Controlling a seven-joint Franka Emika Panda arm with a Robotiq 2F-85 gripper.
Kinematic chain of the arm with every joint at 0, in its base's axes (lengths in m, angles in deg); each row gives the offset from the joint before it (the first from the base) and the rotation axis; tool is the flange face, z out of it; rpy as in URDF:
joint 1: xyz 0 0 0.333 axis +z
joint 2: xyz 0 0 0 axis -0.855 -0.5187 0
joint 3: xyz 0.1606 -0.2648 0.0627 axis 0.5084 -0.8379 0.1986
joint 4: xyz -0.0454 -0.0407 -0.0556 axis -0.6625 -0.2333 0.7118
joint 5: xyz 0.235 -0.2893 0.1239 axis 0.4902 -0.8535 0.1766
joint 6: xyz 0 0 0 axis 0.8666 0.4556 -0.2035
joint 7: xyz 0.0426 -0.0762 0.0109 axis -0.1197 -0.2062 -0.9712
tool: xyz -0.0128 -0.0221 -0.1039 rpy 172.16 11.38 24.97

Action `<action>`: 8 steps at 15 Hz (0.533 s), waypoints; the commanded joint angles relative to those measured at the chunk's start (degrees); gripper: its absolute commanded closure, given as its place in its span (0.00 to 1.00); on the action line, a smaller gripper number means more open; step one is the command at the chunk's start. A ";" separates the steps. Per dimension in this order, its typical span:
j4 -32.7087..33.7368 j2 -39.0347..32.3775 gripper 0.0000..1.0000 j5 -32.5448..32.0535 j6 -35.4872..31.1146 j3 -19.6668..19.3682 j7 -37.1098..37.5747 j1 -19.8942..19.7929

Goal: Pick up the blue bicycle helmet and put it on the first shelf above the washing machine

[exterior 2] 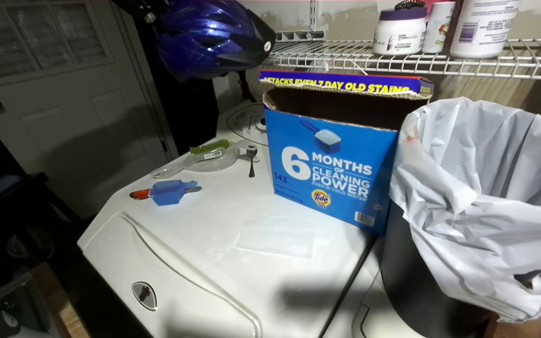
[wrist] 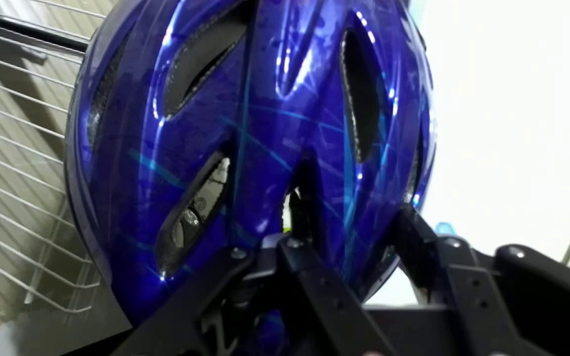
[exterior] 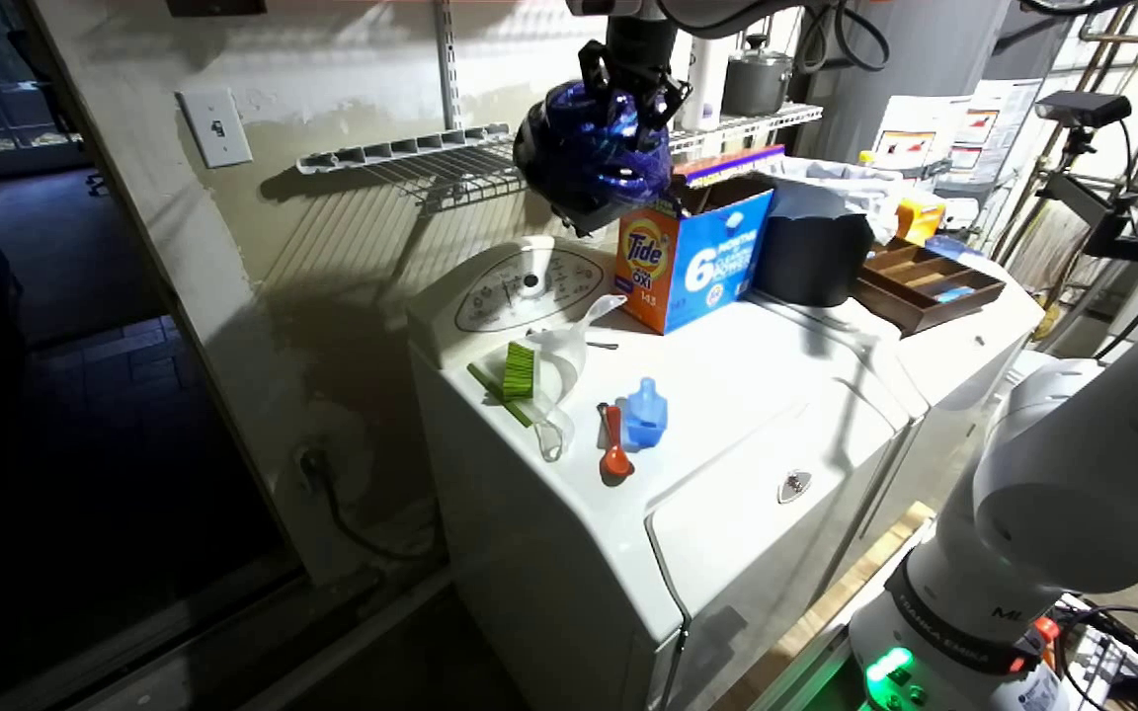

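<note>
The blue bicycle helmet (exterior: 569,148) hangs in the air above the back of the washing machine (exterior: 727,395); it also shows in an exterior view (exterior 2: 214,40) and fills much of the wrist view (wrist: 265,123). My gripper (wrist: 352,217) is half open, holding the helmet's shell, with one finger in a vent slot and one at its rim. In an exterior view the gripper (exterior: 633,94) is above the helmet. The first shelf (exterior: 431,163) is a wire rack on the wall behind the helmet; its bars show left of the helmet in the wrist view (wrist: 18,188). The helmet hides part of the shelf.
An open Tide carton (exterior 2: 327,159) stands below and beside the helmet. A lined black bin (exterior 2: 421,263) and a brown tray (exterior: 925,281) are farther along. Bottles (exterior 2: 399,33) and a pot (exterior: 757,79) occupy the shelf. A brush with dustpan (exterior: 529,380) and a blue scoop (exterior: 645,415) lie on the washer.
</note>
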 commanded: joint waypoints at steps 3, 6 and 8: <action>0.12 -0.57 0.54 -1.75 -5.58 0.70 -2.44 -1.61; -0.47 -0.60 0.54 -1.71 -5.26 0.76 -2.31 -1.60; -1.20 -0.05 0.79 1.22 -5.36 -0.08 -4.87 -0.43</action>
